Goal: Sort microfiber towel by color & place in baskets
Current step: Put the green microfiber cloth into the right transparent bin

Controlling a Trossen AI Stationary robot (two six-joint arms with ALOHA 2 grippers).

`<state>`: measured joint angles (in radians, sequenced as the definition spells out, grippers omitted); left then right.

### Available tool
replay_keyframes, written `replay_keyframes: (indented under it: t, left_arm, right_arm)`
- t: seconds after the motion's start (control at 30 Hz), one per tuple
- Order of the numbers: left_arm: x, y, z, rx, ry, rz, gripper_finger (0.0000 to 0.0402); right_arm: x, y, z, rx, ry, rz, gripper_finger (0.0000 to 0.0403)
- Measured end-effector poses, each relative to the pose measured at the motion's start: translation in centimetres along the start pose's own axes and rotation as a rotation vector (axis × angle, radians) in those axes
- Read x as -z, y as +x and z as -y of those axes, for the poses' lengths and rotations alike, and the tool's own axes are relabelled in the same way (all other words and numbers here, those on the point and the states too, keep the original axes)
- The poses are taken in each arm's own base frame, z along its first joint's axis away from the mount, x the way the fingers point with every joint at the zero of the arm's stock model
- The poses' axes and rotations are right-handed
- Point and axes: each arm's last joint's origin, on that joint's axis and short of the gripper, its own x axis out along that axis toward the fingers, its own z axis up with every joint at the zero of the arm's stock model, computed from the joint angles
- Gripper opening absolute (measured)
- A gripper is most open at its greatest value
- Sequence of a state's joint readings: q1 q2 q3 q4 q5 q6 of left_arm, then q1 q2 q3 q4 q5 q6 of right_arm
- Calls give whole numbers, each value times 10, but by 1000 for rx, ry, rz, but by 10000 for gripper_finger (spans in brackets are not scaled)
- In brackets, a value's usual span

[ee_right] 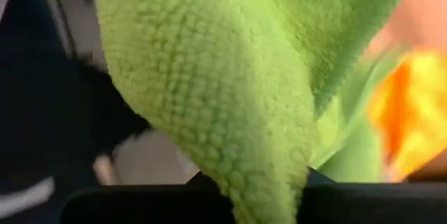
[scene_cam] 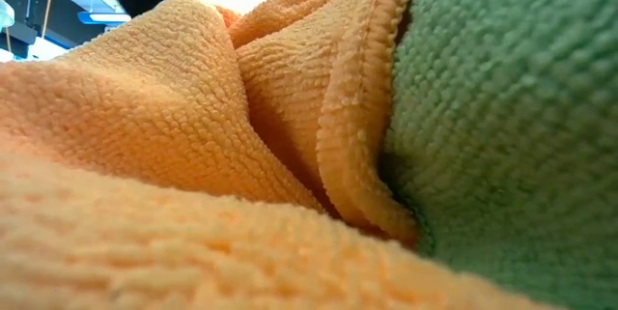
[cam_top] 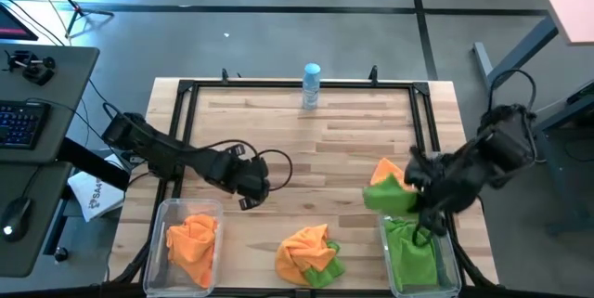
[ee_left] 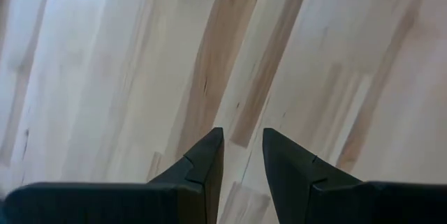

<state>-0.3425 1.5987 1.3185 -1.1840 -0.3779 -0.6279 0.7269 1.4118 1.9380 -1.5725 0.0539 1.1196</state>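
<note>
Two clear tubs sit at the table's near edge: the left tub (cam_top: 188, 242) holds orange cloths (cam_top: 192, 235), the right tub (cam_top: 419, 256) green cloths (cam_top: 411, 253). A mixed pile (cam_top: 308, 252) lies between them and another pile (cam_top: 388, 187) beside the right tub. The right gripper (cam_top: 422, 226) pinches a green cloth (ee_right: 230, 91) above that tub. The left gripper (ee_left: 242, 155) hovers slightly spread over the bare wooden table (cam_top: 316, 149). One bottle (cam_top: 311, 86) stands at the far edge; a desk with a keyboard (cam_top: 20, 122) is at left.

Low view blocked almost fully by orange towel (scene_cam: 174, 155) & green towel (scene_cam: 502, 126) right at lens; table, baskets not visible there. Right gripper (ee_right: 262, 182) fingertips buried under green cloth (ee_right: 209, 77) in wrist view, bg blurred. Right basket (cam_top: 453, 275) & left basket (cam_top: 158, 275) cut off by frame bottom in high view.
</note>
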Motion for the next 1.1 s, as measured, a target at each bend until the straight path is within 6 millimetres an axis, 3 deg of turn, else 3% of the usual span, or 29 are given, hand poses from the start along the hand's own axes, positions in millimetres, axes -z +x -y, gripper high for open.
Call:
replay_keyframes:
  t: [0.2,0.37,0.67,0.87,1.0,1.1]
  left_arm:
    - [9,10,1,-22,-1,-39,90]
    - [10,11,2,-21,1,-40,90]
    - [9,11,1,-28,4,-30,90]
    - [9,11,1,-26,7,-25,90]
    - [8,11,2,-18,1,-13,90]
    - [8,11,3,-11,4,-15,90]
  right_arm:
    - [29,18,-21,-15,105,-257,0]
    - [54,25,-38,-4,211,-361,0]
    - [78,34,-55,6,246,-327,0]
    - [77,46,-51,117,24,-174,0]
    - [76,65,-52,166,-238,-47,0]
    - [82,85,-41,283,-280,-64,0]
